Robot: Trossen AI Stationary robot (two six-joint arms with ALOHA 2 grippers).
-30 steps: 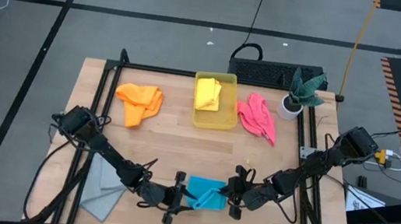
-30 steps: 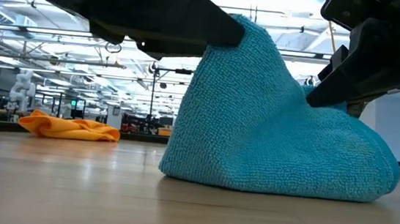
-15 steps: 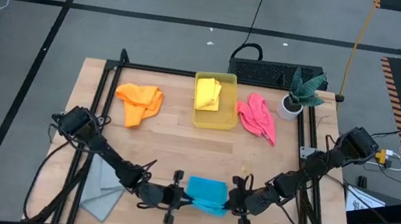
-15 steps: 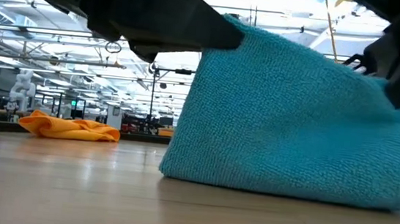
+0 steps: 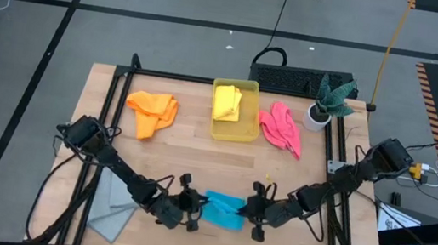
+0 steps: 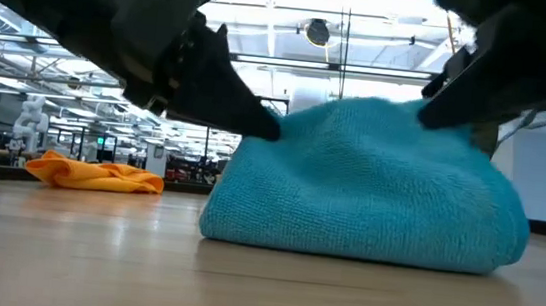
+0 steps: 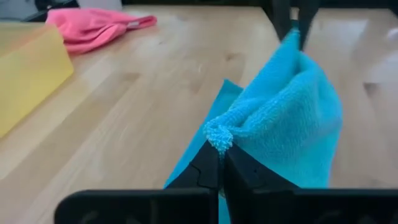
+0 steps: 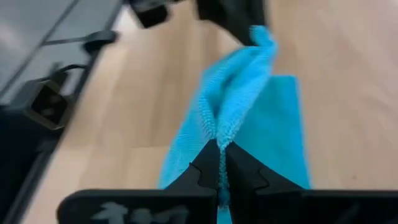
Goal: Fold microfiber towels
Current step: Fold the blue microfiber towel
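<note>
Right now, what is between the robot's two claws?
The bright blue microfiber towel lies bunched between the left gripper and the right gripper, each pinching one edge, as the high view shows.

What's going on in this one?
Both arms are working the blue towel near the table's front edge. The left gripper and right gripper each pinch an opposite edge with shut fingers. The orange towel, pink towel and grey towel lie unfolded.
</note>
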